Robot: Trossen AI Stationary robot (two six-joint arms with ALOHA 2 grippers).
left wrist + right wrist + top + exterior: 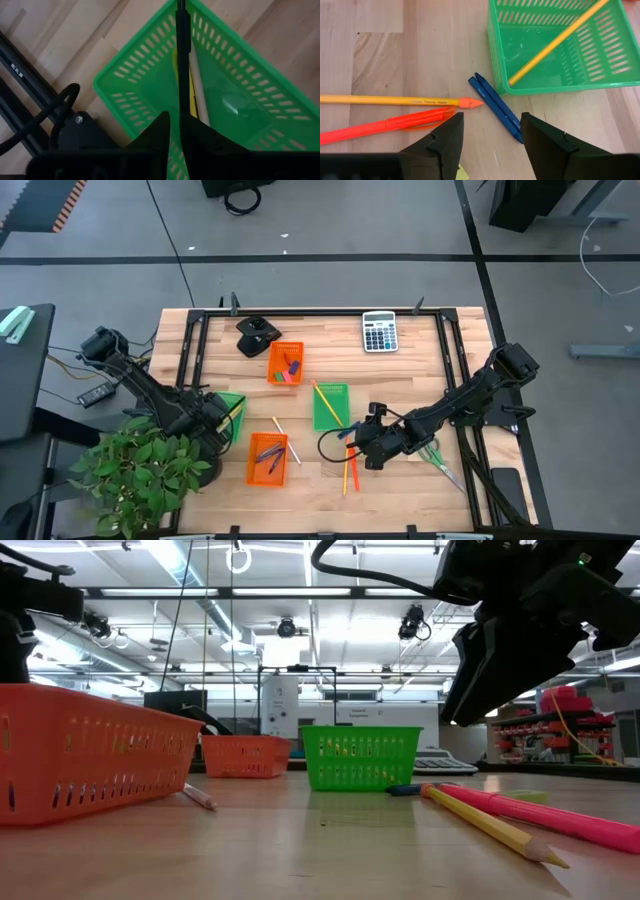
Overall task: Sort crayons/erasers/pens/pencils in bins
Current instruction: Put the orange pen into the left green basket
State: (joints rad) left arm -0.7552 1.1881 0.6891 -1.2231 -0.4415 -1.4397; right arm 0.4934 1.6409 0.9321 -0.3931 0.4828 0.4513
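My left gripper is over the left green bin and is shut on a slim dark pen. A yellow pencil and a pale one lie in that bin. My right gripper is open and empty, above two dark blue sticks, a yellow pencil and an orange-red stick, all flat on the table. The middle green bin holds one yellow pencil. One orange bin holds erasers, the other dark pens. My left gripper pinches the pen between its two fingers at the pen's near end. The pen runs straight forward past the fingertips, in line with them, over the green bin. Its far end runs out of the wrist view.
A grey calculator and a black object lie at the far edge. Green-handled scissors lie right of my right gripper. A potted plant stands at the near left corner. In the low view a yellow pencil lies near the camera.
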